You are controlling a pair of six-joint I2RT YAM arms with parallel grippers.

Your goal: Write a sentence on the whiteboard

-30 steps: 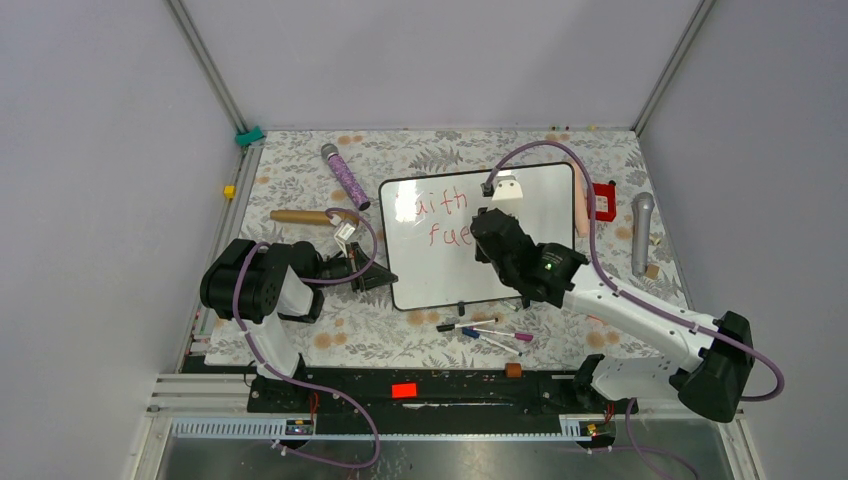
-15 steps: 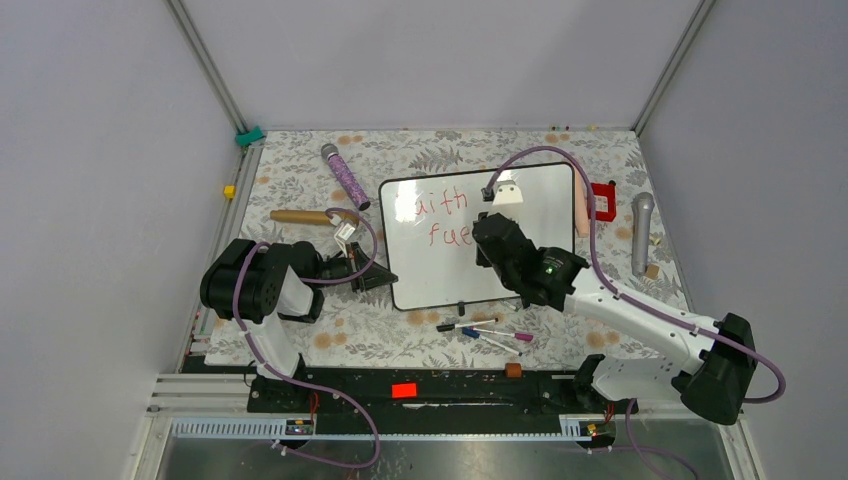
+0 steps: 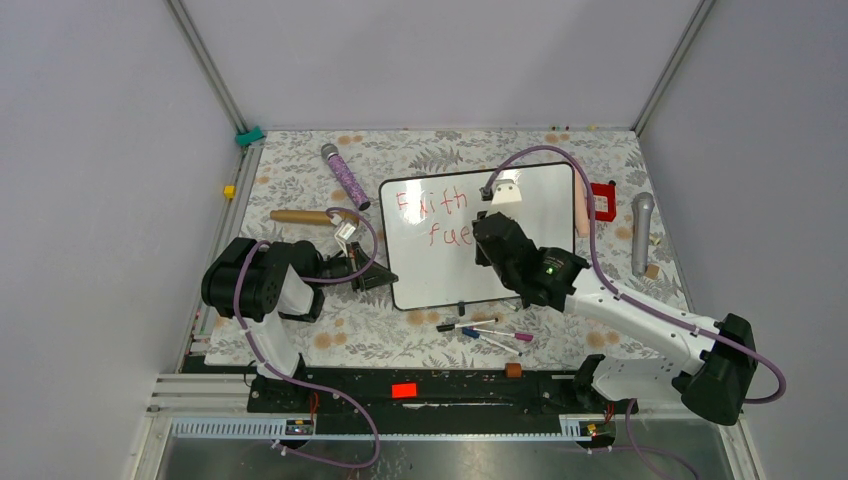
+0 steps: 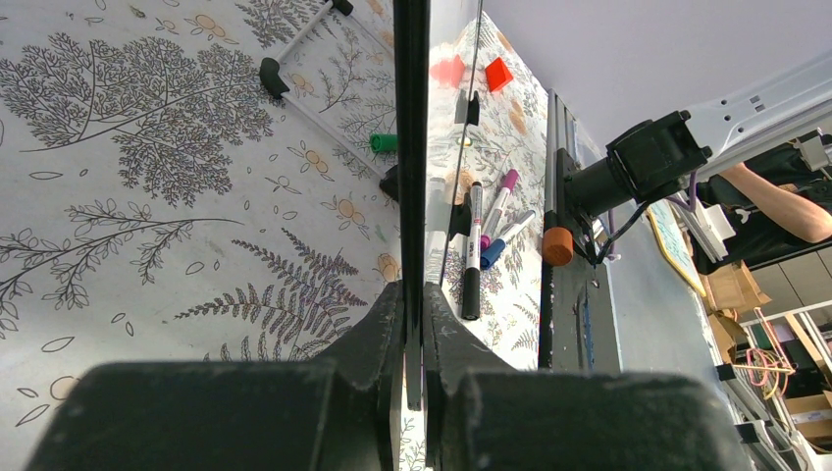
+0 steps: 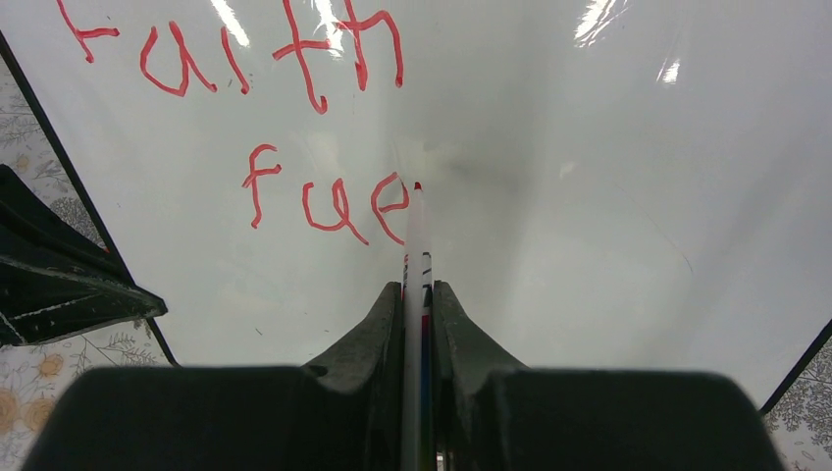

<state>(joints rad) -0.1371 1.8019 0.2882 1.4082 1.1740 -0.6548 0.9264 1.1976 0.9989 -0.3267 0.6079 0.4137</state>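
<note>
The whiteboard (image 3: 540, 205) lies on the floral table, glossy white with a thin black frame. Red marker writing on it reads "Faith" (image 3: 432, 204) and below it "fue" (image 3: 450, 236); the same words show in the right wrist view (image 5: 324, 201). My right gripper (image 5: 417, 292) is shut on a white red-tipped marker (image 5: 416, 235), tip on the board just right of the "e". In the top view that gripper (image 3: 487, 238) hangs over the board's middle. My left gripper (image 4: 413, 294) is shut on the whiteboard's left edge (image 4: 411, 147), seen in the top view (image 3: 383, 277).
Several loose markers (image 3: 485, 331) lie in front of the board, also in the left wrist view (image 4: 489, 235). A purple cylinder (image 3: 345, 176), a wooden stick (image 3: 300, 216), a red block (image 3: 603, 201), a grey microphone (image 3: 641, 230) and an orange cube (image 3: 513, 370) lie around.
The right gripper has shifted slightly, and the first letter of "Faith" now shows more clearly in the top view. The left gripper has stayed on the board's edge.
</note>
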